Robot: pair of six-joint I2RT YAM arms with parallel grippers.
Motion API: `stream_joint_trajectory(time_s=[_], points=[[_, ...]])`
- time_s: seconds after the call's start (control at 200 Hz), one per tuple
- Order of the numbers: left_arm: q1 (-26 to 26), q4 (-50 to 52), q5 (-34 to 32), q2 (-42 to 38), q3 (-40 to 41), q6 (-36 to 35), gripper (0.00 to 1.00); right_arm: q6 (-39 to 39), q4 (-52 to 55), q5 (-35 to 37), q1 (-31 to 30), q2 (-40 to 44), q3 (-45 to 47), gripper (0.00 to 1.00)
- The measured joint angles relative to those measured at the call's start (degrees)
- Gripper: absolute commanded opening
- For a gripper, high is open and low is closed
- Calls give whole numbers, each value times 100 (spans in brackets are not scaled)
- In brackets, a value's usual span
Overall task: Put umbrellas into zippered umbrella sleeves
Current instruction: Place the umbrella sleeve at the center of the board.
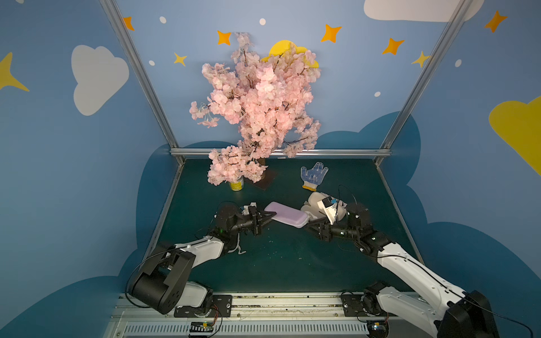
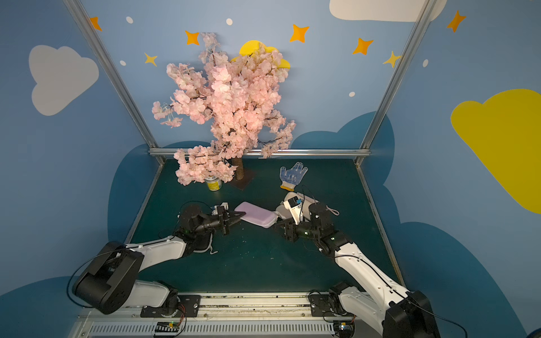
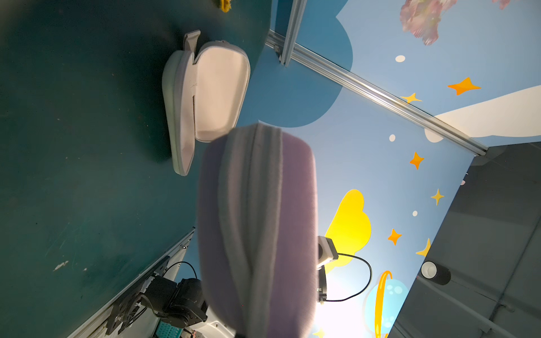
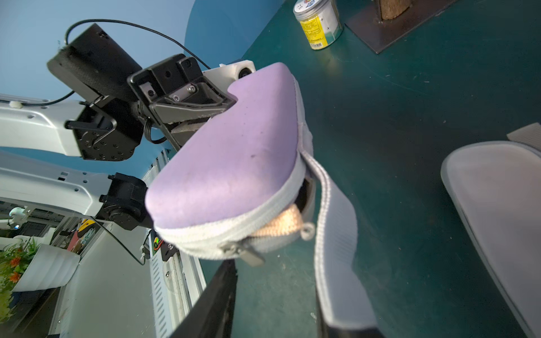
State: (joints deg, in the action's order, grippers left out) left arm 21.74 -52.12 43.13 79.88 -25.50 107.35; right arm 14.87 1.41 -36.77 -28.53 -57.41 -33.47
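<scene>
My left gripper [image 1: 270,219] clamps the lavender sleeve [image 1: 288,217] by its end edge; my right gripper [image 1: 308,226] has jaws apart at the zip end.

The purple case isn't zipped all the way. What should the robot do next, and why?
Probably the right gripper, open beside the lavender case, should pinch the zipper pull and draw it farther along. The left gripper clamps the case's far end, and a gap shows where beige fabric pokes out.
</scene>
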Motion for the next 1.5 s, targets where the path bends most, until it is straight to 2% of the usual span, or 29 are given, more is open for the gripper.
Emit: stream_joint_trajectory(time_s=[0.195,0.46,0.986,1.387,1.497], points=[[-339,378,509,-282,-214,-234,3,-219,-87,-297,-2,59,-7,40],[-400,549,815,-415,-295,-365,3,-590,-28,-656,-81,-273,-428,39],[-468,660,940,-503,-295,-452,3,-1132,168,-564,-310,-184,-557,38],[-505,813,1005,-638,-291,-656,3,-1215,308,-411,-483,13,-555,39],[-540,997,1019,-643,-286,-922,3,-1196,492,-199,-555,35,-555,44]])
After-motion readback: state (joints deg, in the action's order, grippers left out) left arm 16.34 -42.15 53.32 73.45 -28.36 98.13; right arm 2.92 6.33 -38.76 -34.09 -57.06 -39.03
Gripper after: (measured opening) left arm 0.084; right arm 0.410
